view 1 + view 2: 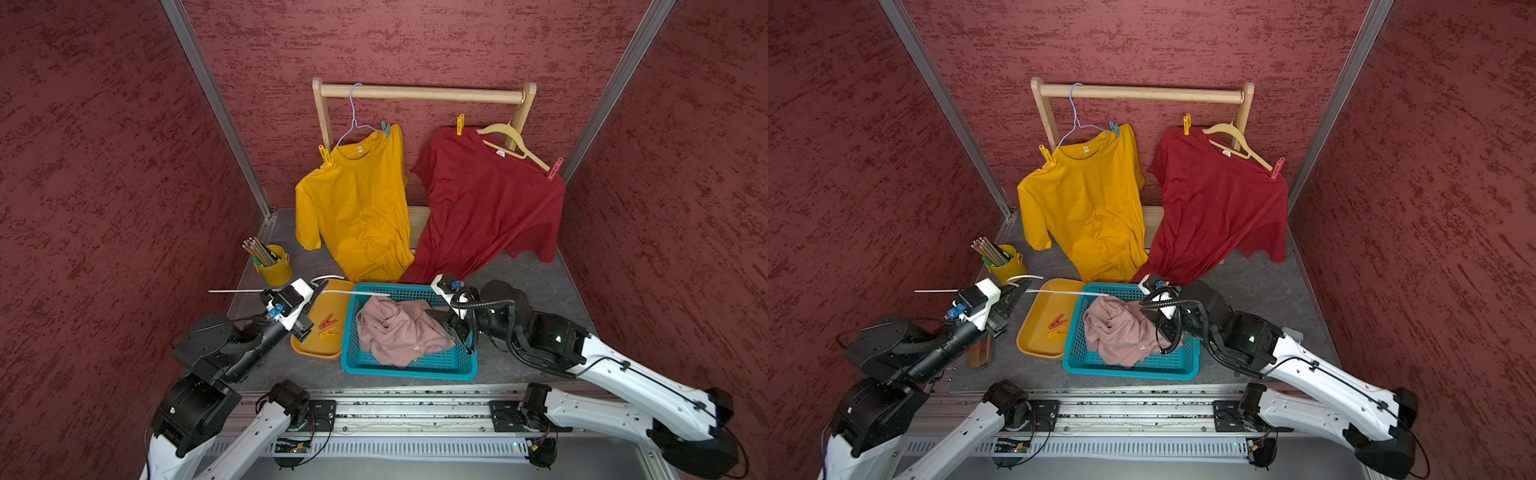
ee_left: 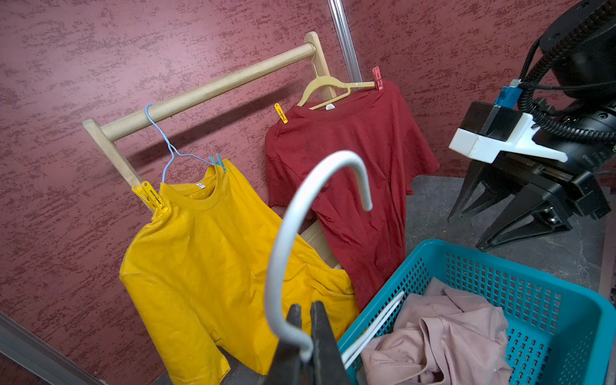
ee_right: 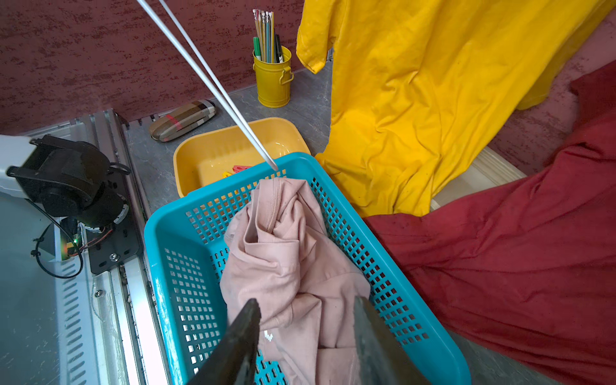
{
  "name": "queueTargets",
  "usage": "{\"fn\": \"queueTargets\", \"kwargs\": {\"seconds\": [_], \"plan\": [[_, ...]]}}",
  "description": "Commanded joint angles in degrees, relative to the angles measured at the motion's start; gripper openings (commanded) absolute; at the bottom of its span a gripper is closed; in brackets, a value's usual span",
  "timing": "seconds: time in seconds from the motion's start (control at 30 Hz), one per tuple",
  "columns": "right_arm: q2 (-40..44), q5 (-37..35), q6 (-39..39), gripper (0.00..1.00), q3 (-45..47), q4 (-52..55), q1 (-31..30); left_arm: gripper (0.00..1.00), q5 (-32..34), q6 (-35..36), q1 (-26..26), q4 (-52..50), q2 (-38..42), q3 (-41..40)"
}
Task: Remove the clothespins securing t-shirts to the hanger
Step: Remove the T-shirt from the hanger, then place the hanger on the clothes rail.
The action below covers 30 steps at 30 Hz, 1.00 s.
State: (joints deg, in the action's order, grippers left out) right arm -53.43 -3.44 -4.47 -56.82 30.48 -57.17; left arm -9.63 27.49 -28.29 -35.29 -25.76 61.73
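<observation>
On the wooden rack, a yellow clothespin (image 1: 325, 154) and a blue one (image 1: 386, 129) pin the mustard t-shirt (image 1: 357, 199) to a blue wire hanger. A yellow clothespin (image 1: 460, 124) and a pink-red one (image 1: 555, 168) pin the dark red t-shirt (image 1: 486, 203) to a cream hanger. The pale pink t-shirt (image 1: 399, 332) lies crumpled in the teal basket (image 1: 407, 372). My left gripper (image 2: 306, 313) is shut on the neck of a bare white hanger (image 2: 290, 213). My right gripper (image 3: 306, 310) hangs open just over the pink shirt, holding nothing.
A yellow tray (image 1: 311, 349) left of the basket holds a red clothespin (image 1: 327, 322) and a yellow one (image 1: 330, 332). A yellow cup of pencils (image 1: 274, 266) stands at the back left, and a striped case (image 3: 182, 119) lies near the left arm. Red walls enclose three sides.
</observation>
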Motion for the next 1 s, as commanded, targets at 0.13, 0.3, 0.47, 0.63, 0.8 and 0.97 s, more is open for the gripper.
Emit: {"fn": "queueTargets", "kwargs": {"seconds": [0.13, 0.3, 0.47, 0.63, 0.8, 0.97], "plan": [[-3.30, -1.34, -1.41, 0.51, -3.37, -3.51, 0.26, 0.00, 1.52, -4.62, 0.22, 2.53, -1.20, 0.39], [-11.27, 1.09, -7.53, 0.55, -11.83, -6.87, 0.21, 0.03, 2.60, -19.88, 0.18, 8.67, -7.27, -3.21], [-19.87, 6.43, -13.29, 0.56, -20.62, -7.46, 0.22, 0.03, -5.76, -32.76, 0.04, 16.81, -14.02, -6.05], [-24.71, 8.15, -17.64, 0.58, -22.64, -8.56, 0.21, 0.00, -10.33, -43.66, -0.12, 27.91, -18.37, -9.48], [-26.36, 6.49, -19.81, 0.58, -21.85, -9.89, 0.22, 0.00, -12.50, -44.48, -0.62, 30.41, -21.27, -8.96], [-26.78, 0.07, -23.44, 0.26, -20.12, -10.65, 0.22, 0.00, -14.54, -42.25, -0.60, 29.31, -20.61, -9.34]]}}
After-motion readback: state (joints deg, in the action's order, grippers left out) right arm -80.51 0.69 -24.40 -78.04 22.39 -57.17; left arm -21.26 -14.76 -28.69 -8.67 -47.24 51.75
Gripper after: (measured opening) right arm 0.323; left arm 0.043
